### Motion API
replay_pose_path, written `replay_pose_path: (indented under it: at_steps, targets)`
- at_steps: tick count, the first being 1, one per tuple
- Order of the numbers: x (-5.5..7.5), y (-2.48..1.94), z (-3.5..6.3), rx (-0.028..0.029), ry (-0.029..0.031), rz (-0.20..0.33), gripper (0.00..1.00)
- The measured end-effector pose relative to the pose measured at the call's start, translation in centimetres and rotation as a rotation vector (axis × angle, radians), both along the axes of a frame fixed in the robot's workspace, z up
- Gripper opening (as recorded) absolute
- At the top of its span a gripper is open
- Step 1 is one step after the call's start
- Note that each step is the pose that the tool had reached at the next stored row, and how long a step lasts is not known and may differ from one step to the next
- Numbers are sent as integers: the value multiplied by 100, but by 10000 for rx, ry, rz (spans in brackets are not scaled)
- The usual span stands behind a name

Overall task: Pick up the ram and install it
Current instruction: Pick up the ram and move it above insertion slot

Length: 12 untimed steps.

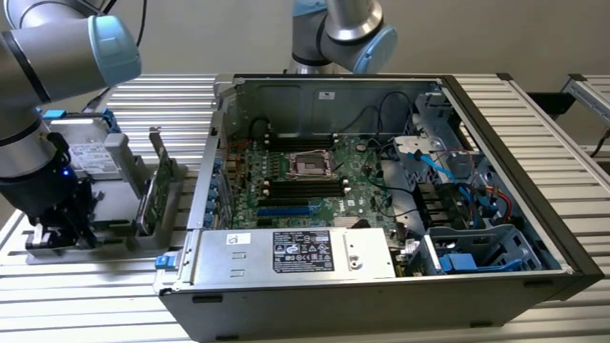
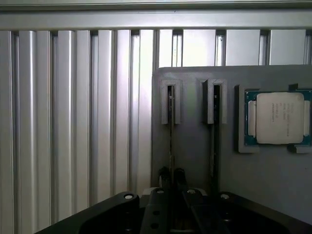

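Fingers (image 2: 165,176) pinched on the ram (image 2: 170,139), which stands edge-up in the grey holder (image 2: 192,146) slot on the table (image 1: 96,300) so I can grip it from above. PC case (image 1: 315,107) lies open nearby, memory slots exposed.

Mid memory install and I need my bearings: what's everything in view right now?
ram: two, dark, edge-on in the holder's slots
holder: one, grey, on table, exterior view's left
processor: one, silver, holder recess
hard drive: one, silver, on holder
card: one, green, upright on holder
computer case: one, black, open, mid-table
motherboard: one, green, inside case
power supply: one, silver, inside case, beside motherboard
table: one, slatted silver, under everything
arm: one, grey and blue, over holder
gripper: one, black, closed on the ram farther from processor
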<state>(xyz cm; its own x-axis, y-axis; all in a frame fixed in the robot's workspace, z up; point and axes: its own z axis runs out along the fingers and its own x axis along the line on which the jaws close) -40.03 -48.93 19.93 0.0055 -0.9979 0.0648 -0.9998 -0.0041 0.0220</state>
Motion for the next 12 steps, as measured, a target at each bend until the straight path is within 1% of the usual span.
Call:
replay_pose_path:
  at_steps: [5, 12]
  targets:
    - [0, 0, 70, 7, -1, 0, 15]
    - [0, 0, 222, 10, 0, 0, 15]
